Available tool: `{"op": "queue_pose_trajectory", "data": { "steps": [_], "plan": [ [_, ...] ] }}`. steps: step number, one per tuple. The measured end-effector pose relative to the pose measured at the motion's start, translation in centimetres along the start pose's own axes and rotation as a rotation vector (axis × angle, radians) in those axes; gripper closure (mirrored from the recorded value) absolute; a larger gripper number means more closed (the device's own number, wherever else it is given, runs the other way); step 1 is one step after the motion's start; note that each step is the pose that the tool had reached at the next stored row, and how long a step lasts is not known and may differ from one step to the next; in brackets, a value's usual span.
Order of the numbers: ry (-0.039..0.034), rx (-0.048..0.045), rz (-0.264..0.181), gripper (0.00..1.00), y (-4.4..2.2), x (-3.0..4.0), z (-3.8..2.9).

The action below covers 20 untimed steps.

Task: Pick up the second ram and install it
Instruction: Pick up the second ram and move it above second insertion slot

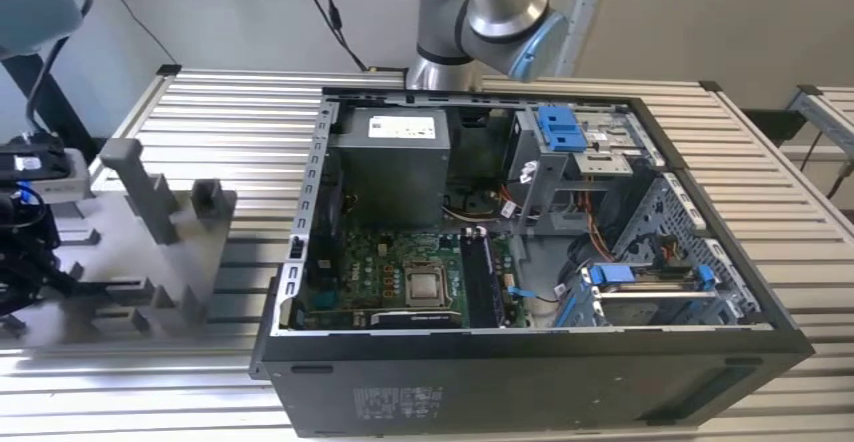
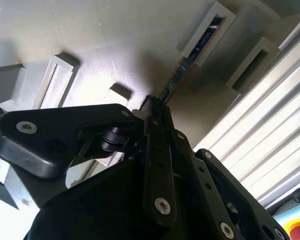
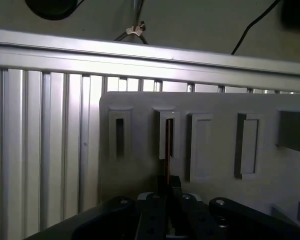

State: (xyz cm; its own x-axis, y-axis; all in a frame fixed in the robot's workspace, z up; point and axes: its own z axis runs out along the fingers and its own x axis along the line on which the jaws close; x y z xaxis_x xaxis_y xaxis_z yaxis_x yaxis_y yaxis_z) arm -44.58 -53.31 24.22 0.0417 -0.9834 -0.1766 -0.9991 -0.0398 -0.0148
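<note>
The hand (image 2: 155, 112) hangs over the grey fixture tray (image 2: 115, 45), which lies by the table (image 1: 214, 112) edge at the exterior view's left, well apart from the computer case (image 1: 534, 382). Its fingers are drawn narrow and look pinched on the near end of the second ram (image 2: 182, 67). The card's far end stands in a tray slot, its long axis running straight from slot to hand.

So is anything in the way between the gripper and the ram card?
Nothing visible is. In the first wrist view the second ram stands on edge in a slot of the grey fixture tray, and its near end sits between the fingertips of the gripper, which is shut on it.
</note>
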Motion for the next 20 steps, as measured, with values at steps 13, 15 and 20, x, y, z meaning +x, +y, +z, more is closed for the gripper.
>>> {"op": "queue_pose_trajectory", "data": {
  "steps": [13, 15, 20],
  "plan": [
    [0.0136, 0.0068, 0.037, 0.85, 0.20, 0.39, 2.21],
    [0.0137, 0.0091, 0.048, 0.85, 0.21, 0.45, 2.53],
    [0.0133, 0.0132, 0.047, 0.85, 0.22, 0.55, 3.07]
  ]
}}
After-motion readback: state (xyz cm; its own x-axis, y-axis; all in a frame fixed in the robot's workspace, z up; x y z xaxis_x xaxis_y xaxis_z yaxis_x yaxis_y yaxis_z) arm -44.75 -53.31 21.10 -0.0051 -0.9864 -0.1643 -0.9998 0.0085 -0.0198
